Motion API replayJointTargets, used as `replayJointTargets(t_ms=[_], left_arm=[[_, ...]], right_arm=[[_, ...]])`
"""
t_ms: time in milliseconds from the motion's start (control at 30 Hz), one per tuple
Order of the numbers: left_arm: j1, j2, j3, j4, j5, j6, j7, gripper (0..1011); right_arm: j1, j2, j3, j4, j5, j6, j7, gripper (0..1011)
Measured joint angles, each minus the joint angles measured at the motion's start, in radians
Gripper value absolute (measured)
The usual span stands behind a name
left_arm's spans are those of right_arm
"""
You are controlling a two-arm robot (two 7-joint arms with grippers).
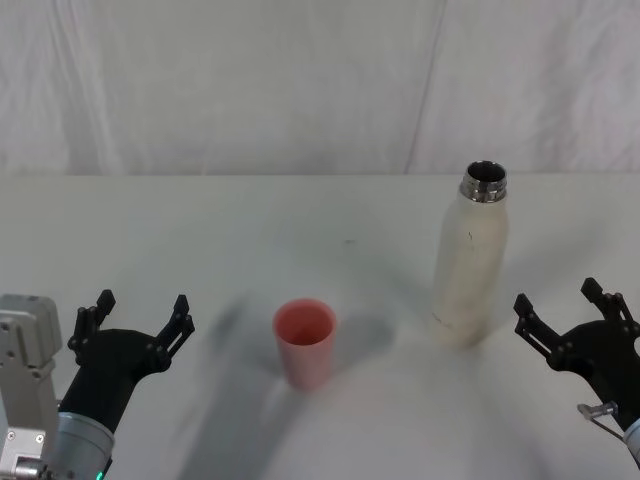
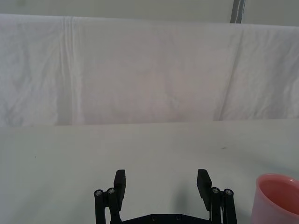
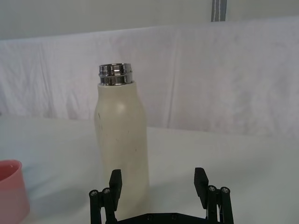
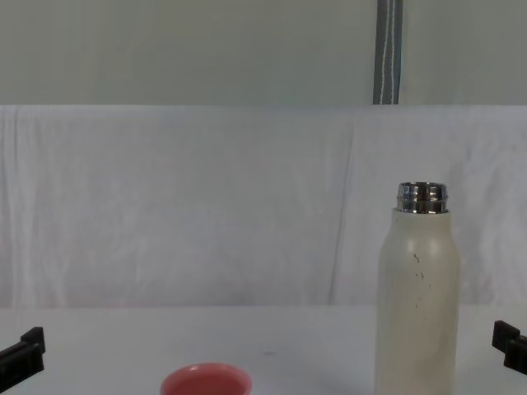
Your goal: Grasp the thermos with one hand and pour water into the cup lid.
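— Where's the bottle (image 1: 470,270)?
— Upright on the bench (image 1: 200,230), uncapped, cream with dark scuffs, right of the pink cup (image 1: 305,342) lid; its contents can't be made out.
— Claws?
— Left claw (image 1: 137,312) left of the cup lid, right claw (image 1: 567,308) right of the bottle, both spread, gripping nothing.

One thermos (image 1: 471,262) stands on the single white table (image 1: 200,230), and one cup lid sits there too, so two loose things in all (the bottle cream-white with its steel neck uncapped, the cup lid pink-red). Two black grippers are in the head view, the left gripper (image 1: 138,314) and the right gripper (image 1: 560,302), each with two spread fingers. Behind the table hangs one white cloth backdrop (image 1: 250,80), and one grey upright pole (image 4: 388,51) rises above it in the chest view.
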Motion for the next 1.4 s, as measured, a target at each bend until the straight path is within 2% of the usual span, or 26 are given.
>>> replayJointTargets(t_ms=[233,533,1000,1400], left_arm=[[0.0,0.0,0.0,0.0,0.0,0.0,0.0,1001],[0.0,0.0,0.0,0.0,0.0,0.0,0.0,1001],[0.0,0.0,0.0,0.0,0.0,0.0,0.0,1001],[0.0,0.0,0.0,0.0,0.0,0.0,0.0,1001]], right_arm=[[-0.019,-0.009,0.001,-0.021,-0.048,0.033,-0.031,1001],[-0.032,-0.039,-0.002,-0.031,-0.098,0.029,-0.059,1001],[-0.038,-0.089,-0.007,-0.032,-0.14,0.02,-0.078,1001],[-0.037,-0.095,-0.008,-0.01,-0.16,-0.011,-0.063,1001]])
